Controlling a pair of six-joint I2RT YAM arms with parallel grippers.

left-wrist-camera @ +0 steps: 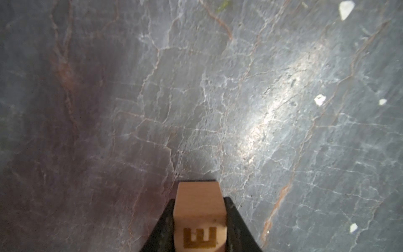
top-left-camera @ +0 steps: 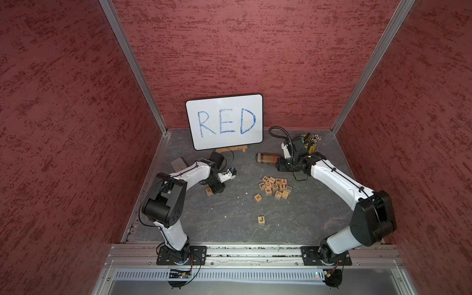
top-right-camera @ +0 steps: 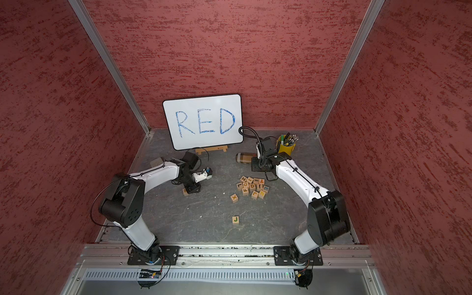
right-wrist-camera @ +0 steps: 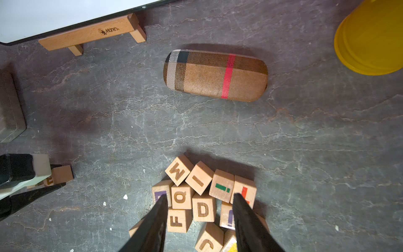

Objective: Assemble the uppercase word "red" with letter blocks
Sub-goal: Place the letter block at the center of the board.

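Observation:
My left gripper [left-wrist-camera: 199, 199] is shut on the E letter block [left-wrist-camera: 199, 218], a light-wood cube with an orange-brown E, low over the grey table. In both top views this gripper's body hides that cube. The R block [top-left-camera: 209, 191] lies on the table right beside it. The D block [right-wrist-camera: 204, 209] sits in the pile of letter cubes [top-left-camera: 274, 187] right of centre. My right gripper [right-wrist-camera: 200, 196] hangs open above that pile. Its dark fingers [right-wrist-camera: 244, 218] straddle the D block and its neighbours without holding anything.
The whiteboard [top-left-camera: 224, 121] reading RED leans on a wooden stand [right-wrist-camera: 91, 32] at the back. A plaid glasses case [right-wrist-camera: 216, 75] and a yellow pen cup [top-right-camera: 286, 146] stand back right. Loose X [top-left-camera: 258, 197] and J [top-left-camera: 261, 219] cubes lie nearer the front.

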